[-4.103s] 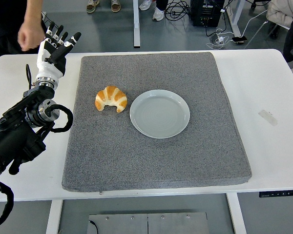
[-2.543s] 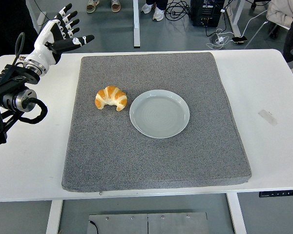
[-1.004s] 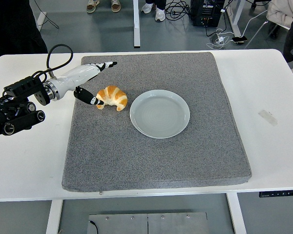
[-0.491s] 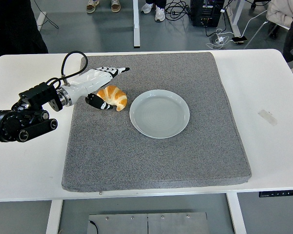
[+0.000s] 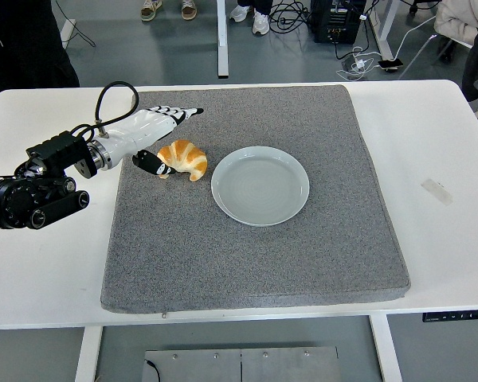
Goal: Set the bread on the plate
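Observation:
A golden croissant (image 5: 183, 159) lies on the grey mat (image 5: 255, 263), just left of a pale grey-green plate (image 5: 260, 185) that holds nothing. My left hand (image 5: 155, 135) reaches in from the left, white with black fingertips. Its fingers (image 5: 175, 114) stretch out flat behind the croissant and the thumb (image 5: 149, 162) sits at the croissant's left end. The hand is open and spans the bread's left side without closing on it. My right arm is out of the picture.
The mat covers most of the white table (image 5: 430, 143). A small piece of tape (image 5: 436, 192) lies on the table at the right. A black cable (image 5: 111, 99) loops above my left wrist. A person in dark clothes (image 5: 24, 40) stands at the top left.
My left hand has come down from above the table's far left corner to the croissant. In the last half second it pulled back slightly to the left. The croissant has not moved.

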Action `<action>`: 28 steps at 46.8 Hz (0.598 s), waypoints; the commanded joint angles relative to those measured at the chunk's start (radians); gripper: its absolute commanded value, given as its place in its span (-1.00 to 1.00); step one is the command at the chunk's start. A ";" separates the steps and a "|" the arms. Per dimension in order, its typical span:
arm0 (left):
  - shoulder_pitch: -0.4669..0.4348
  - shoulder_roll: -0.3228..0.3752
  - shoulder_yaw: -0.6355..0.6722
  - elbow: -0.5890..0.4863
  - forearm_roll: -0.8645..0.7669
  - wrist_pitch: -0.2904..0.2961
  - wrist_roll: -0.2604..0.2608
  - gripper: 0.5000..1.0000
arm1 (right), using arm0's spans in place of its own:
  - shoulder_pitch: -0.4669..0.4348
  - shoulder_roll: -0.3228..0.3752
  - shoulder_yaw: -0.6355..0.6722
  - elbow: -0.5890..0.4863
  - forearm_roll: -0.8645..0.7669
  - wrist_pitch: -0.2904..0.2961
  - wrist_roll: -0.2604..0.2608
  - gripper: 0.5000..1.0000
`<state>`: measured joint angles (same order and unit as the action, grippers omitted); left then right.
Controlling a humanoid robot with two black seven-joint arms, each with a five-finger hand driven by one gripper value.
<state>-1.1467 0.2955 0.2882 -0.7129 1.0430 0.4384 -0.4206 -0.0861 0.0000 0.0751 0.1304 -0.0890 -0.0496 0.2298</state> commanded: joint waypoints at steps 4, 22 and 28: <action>0.015 -0.027 0.000 0.036 -0.001 0.000 -0.001 0.90 | 0.000 0.000 0.000 0.000 0.000 0.000 0.000 1.00; 0.042 -0.084 0.005 0.107 -0.001 -0.001 -0.003 0.87 | 0.000 0.000 0.000 0.000 0.000 0.000 0.000 1.00; 0.055 -0.098 0.005 0.121 0.000 -0.001 -0.003 0.82 | 0.000 0.000 0.000 0.000 0.000 0.000 0.000 1.00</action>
<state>-1.0972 0.2025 0.2931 -0.5978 1.0431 0.4376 -0.4231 -0.0867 0.0000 0.0752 0.1304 -0.0890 -0.0490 0.2304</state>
